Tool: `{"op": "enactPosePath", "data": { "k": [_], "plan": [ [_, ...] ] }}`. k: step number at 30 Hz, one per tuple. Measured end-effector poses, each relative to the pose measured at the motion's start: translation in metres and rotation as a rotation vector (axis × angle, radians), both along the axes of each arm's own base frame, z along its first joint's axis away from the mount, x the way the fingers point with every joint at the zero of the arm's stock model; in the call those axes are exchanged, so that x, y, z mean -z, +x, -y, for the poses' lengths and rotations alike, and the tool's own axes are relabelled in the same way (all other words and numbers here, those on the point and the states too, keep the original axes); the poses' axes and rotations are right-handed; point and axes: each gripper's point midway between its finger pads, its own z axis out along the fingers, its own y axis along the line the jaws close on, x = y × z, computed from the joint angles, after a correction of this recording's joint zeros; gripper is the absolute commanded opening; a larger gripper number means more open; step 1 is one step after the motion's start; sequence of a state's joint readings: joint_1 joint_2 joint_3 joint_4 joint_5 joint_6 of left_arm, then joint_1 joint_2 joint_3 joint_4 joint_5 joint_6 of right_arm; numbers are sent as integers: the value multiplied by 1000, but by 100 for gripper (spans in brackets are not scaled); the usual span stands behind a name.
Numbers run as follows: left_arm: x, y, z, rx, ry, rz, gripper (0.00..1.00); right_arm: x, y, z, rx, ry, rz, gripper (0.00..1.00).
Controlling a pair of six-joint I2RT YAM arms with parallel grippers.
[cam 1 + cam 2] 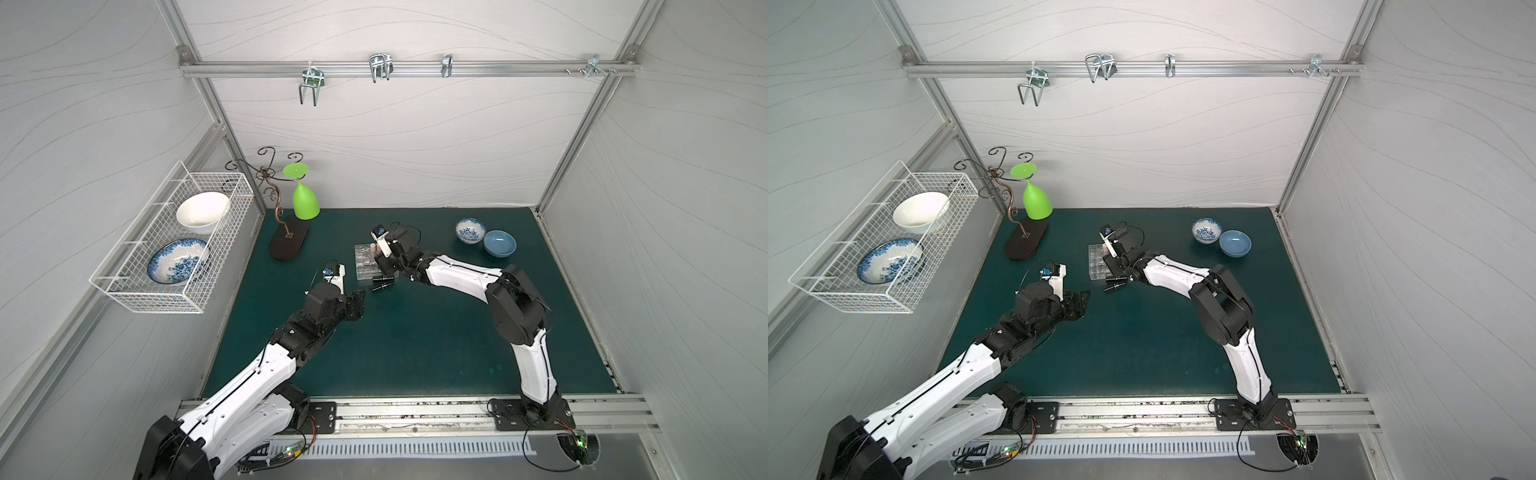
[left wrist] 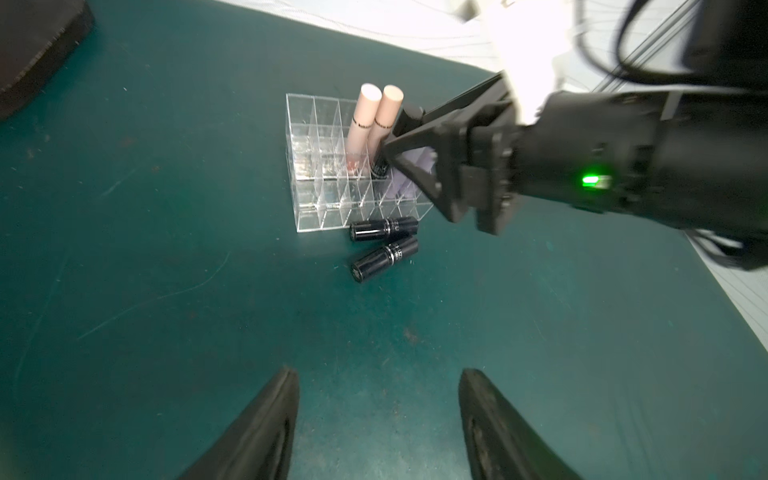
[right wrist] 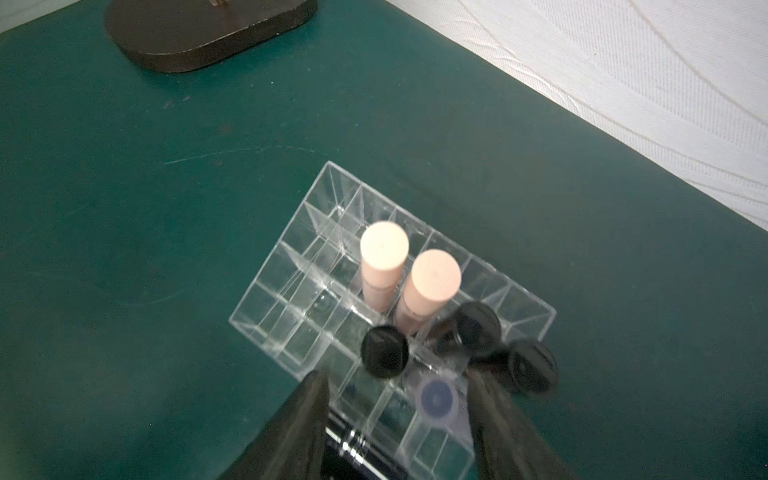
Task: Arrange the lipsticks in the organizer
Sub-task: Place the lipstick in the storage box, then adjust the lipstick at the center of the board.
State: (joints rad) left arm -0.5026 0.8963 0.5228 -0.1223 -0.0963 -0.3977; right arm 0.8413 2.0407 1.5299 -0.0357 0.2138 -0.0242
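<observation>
Organizer (image 3: 282, 299) edge under spread right hand (image 3: 397, 376); left hand (image 2: 379, 372) spread over open mat (image 2: 166, 291).

The table (image 1: 415, 340) is dark green. The organizer (image 2: 316, 195) is clear like glass. The pink lipsticks (image 3: 382, 257) are pale, each with a thin black ring. The black lipsticks (image 2: 384, 228) are shiny with a silver band. The purple lipstick (image 3: 436, 397) looks light, maybe with a blue middle, but it is blurry. The glass (image 1: 305, 201) is bright green. The basket (image 1: 145, 302) is white. The white bowl (image 1: 202, 212) and blue bowl (image 1: 499, 243) are plain. The big flower bowl (image 1: 178, 262) and small flower bowl (image 1: 470, 230) have blue flowers on white.
</observation>
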Motion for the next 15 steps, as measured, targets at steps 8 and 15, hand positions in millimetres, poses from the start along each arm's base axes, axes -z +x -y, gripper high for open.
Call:
{"op": "enactPosePath", "data": {
  "k": [8,15],
  "plan": [
    [31,12,15,41,62,-156,70,-113,-62,56,35,183,104,65],
    [49,32,37,96,102,-266,73,-74,-96,103,107,187,5,68]
  ]
}}
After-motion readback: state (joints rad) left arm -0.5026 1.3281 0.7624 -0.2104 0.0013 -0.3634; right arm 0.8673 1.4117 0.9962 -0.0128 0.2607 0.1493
